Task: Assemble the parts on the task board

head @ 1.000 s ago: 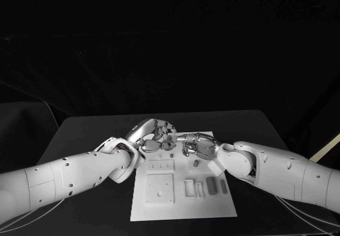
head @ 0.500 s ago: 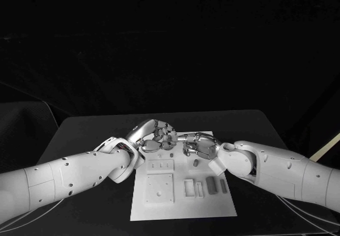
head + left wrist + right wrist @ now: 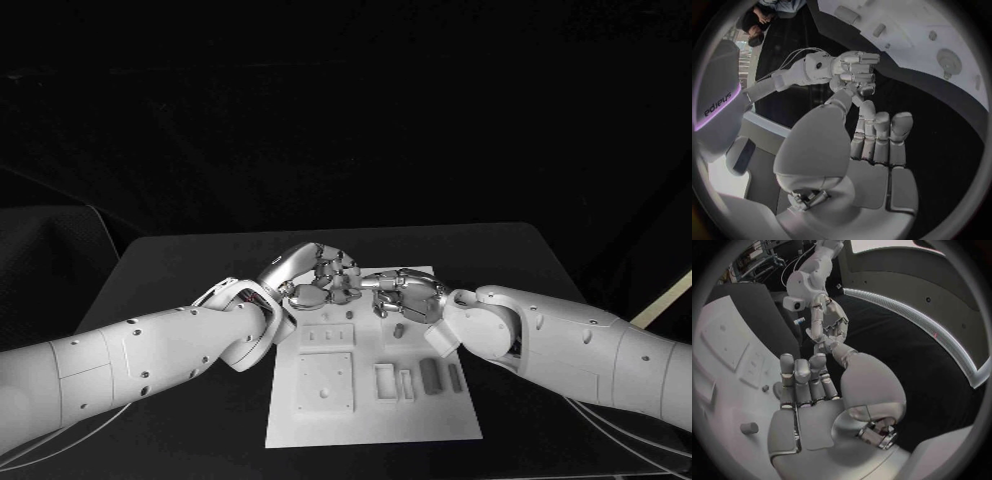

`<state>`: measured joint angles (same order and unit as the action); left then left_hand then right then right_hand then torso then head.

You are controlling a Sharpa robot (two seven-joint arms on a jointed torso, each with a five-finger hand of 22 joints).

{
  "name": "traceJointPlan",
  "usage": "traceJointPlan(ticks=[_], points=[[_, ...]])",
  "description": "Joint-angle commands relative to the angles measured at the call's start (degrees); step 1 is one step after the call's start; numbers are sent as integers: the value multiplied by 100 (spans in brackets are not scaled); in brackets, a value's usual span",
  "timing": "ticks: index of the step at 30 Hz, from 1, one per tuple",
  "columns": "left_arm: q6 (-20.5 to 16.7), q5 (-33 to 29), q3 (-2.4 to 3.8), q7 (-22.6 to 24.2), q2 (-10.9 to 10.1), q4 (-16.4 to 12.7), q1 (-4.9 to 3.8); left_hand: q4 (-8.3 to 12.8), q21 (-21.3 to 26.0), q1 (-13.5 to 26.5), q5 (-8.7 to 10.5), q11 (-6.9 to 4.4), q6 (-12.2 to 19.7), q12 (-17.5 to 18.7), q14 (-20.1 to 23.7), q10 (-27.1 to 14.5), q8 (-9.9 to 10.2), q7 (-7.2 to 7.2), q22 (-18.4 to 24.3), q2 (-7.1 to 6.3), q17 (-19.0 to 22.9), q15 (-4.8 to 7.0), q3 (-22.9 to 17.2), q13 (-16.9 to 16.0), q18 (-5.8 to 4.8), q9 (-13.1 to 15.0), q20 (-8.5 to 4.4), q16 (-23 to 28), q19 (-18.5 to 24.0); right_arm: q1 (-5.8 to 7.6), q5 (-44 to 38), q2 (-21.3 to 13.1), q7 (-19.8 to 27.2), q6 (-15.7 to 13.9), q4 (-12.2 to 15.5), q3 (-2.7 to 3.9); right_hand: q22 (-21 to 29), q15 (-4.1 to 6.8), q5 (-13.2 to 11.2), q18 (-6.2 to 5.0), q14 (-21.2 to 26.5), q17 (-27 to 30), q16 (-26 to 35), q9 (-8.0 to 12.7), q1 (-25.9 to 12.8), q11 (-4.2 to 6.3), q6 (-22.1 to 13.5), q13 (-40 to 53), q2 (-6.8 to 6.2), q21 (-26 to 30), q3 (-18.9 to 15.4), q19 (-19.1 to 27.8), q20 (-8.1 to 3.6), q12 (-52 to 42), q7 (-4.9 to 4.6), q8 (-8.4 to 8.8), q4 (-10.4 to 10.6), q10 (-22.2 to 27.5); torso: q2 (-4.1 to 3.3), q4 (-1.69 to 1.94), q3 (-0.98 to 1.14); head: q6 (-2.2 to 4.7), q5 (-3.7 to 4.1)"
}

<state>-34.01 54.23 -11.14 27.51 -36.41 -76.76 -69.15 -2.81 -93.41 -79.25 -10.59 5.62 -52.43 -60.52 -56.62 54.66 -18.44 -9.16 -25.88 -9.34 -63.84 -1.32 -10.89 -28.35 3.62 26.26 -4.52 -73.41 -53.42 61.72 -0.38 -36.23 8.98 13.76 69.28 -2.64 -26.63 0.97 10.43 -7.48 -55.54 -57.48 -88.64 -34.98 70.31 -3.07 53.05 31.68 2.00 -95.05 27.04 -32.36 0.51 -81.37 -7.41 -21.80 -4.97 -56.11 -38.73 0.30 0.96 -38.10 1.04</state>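
above the task board [image 3: 368, 410], both hands [image 3: 353, 285] meet fingertips; any held part is unclear.

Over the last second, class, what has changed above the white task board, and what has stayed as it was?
Almost nothing visibly changed. The left silver hand and the right silver hand stay close together over the far end of the white task board, fingertips meeting; whether anything is pinched between them cannot be told. The small grey parts lie where they were on the board.
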Motion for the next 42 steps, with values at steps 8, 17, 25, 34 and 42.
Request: traceJointPlan(ticks=[8,17,25,34,42], points=[[82,-132,6,-4,17,-6,-4,71,-63,33,17,21,211,61,70,-112,100,-15,-18,-89,-10,13,203,36,535,-46,-13,-52,87,-4,-143,12,72,164,-1,3,7,22,19,-44,-18,6,24,-78,16,-14,573,-7,55,-635,35,-46,6,27,-41,-160,-7,-17,0,1,4,8,3],[177,-133,6,-88,20,19,-4,93,-112,-128,-3,23,75,109,58,-103,-5,2,-35,97,-14,26,84,80,563,-8,-16,-94,72,-5,-146,12,73,178,10,3,8,23,19,-44,-18,7,25,-78,14,-13,573,-8,59,-634,37,-46,6,29,-41,-159,-10,-17,-1,1,6,8,-6],[232,-121,6,-116,22,24,-4,7,-161,-261,-8,21,-134,169,54,-45,-106,21,-49,269,-13,31,-199,139,578,42,-7,-137,66,-5,-152,13,68,192,5,3,8,23,19,-45,-17,7,27,-77,12,-13,572,-9,61,-633,38,-46,6,31,-41,-158,-12,-17,-1,0,5,-4,-27],[260,-120,6,-112,28,22,-4,-37,-186,-328,-8,13,-210,248,58,-23,-137,28,-57,329,-11,30,-360,195,584,61,-3,-158,69,-5,-201,24,61,168,-19,3,9,23,19,-45,-17,8,28,-77,11,-13,572,-10,64,-632,40,-46,5,32,-42,-157,-14,-17,0,3,2,-23,-36],[255,-138,7,-107,34,11,-4,-51,-193,-344,-6,12,-209,284,60,-19,-134,27,-59,335,-10,29,-411,219,585,61,-1,-164,72,-5,-246,26,46,154,-26,3,9,23,19,-45,-17,9,29,-76,9,-13,571,-11,66,-632,41,-45,5,34,-42,-156,-16,-18,0,2,1,-24,-37]])
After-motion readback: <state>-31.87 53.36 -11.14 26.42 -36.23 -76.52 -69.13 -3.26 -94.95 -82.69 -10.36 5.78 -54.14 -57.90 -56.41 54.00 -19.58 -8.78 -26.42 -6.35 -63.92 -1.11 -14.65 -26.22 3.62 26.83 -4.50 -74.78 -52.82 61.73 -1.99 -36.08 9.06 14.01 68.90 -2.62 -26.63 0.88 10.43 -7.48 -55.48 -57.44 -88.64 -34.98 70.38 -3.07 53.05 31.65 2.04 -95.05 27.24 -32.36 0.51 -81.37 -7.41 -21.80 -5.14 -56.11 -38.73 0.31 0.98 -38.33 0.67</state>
